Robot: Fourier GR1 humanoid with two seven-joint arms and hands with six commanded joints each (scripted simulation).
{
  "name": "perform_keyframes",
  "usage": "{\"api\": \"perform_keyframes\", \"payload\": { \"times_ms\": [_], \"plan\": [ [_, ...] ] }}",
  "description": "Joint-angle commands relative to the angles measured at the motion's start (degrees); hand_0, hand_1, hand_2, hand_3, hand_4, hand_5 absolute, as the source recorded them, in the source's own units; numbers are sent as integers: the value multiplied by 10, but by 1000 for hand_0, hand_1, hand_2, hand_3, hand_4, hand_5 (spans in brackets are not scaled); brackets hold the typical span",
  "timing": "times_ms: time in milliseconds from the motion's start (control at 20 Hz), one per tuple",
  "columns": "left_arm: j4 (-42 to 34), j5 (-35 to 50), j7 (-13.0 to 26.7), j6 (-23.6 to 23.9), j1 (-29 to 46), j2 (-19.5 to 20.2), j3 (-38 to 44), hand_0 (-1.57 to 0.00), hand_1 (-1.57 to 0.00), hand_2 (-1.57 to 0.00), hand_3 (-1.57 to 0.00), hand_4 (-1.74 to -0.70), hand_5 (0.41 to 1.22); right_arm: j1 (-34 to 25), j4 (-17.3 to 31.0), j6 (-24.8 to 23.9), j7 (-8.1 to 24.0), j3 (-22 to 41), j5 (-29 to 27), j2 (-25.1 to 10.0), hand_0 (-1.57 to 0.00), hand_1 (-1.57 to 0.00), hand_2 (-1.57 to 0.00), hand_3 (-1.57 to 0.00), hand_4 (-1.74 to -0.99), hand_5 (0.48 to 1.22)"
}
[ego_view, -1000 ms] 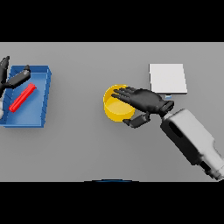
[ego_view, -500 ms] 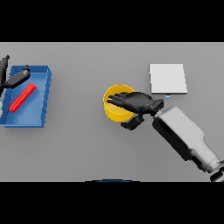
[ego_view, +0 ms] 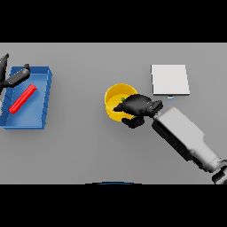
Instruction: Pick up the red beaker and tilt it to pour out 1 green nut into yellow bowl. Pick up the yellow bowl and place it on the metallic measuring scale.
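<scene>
Since a second ago the right hand (ego_view: 136, 107) has drawn in over the bowl (ego_view: 116, 98): its fingers (ego_view: 121, 107), earlier spread flat across the bowl's top, now curl down over the rim at the bowl's 4 o'clock side, with the thumb showing below the wall — a grip on the bowl. The forearm has shifted left too, coming in at about the same slant from 4 o'clock. The bowl itself has shifted slightly up the picture, still near the middle of the bench (ego_view: 88, 150), and more of its yellow inside shows now than before. A small green nut (ego_view: 123, 99) lies inside it, just beside the fingertips.

The scale (ego_view: 170, 80), a pale square plate, lies at 2 o'clock from the bowl, apart from it and unchanged.

Far off at 9 o'clock the blue tray (ego_view: 42, 99) holds the red beaker (ego_view: 23, 99), lying on its side and slanted, its upper end toward 1 o'clock. Neither has shifted. The left hand (ego_view: 13, 79) shows at the tray's upper left corner, at the view's edge — its fingers stretched out straight, holding nothing, in the same place as in both earlier frames.
</scene>
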Motion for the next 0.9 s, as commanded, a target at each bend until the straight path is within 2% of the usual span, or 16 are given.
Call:
{"api": "perform_keyframes", "payload": {
  "times_ms": [0,50,100,150,250,350,500,700,850],
  "plan": [
    [-2,1,3,0,1,-2,-2,1,1,1,1,-795,725,1,-2,8,11,0,-2,3,-721,-664,-624,-472,-1488,1016],
    [-4,2,3,0,5,2,1,1,1,1,1,-796,726,1,-1,21,-6,1,-8,-4,-891,-846,-814,-594,-1534,1057],
    [-8,4,2,-2,7,8,4,1,1,1,1,-800,727,0,-4,30,-2,2,-12,-4,-1027,-991,-965,-691,-1571,1090],
    [-11,3,4,0,9,7,2,1,1,1,1,-799,728,-4,0,34,1,4,-14,-3,-1136,-1107,-1086,-867,-1604,1116],
    [-15,1,6,3,11,6,0,1,1,1,1,-799,727,-3,-4,43,-7,3,-22,-10,-1292,-1274,-1261,-1019,-1649,1154],
    [-20,2,13,6,8,4,0,1,1,1,1,-802,725,-2,-15,53,8,1,-29,-11,-1393,-1381,-1314,-1142,-1682,1178],
    [-7,3,10,6,5,-1,2,1,1,1,1,-806,724,5,-31,53,8,-1,-35,-23,-1480,-1474,-1424,-1176,-1711,1199],
    [-38,2,12,8,16,11,0,1,1,1,1,-801,724,-5,-55,61,12,-15,-52,-34,-1534,-1531,-1490,-1192,-1729,1212],
    [-29,1,14,6,15,11,0,1,1,1,1,-798,721,-13,-99,91,23,-31,-66,-63,-1552,-1551,-1506,-1377,-1731,1216]
  ]
}}
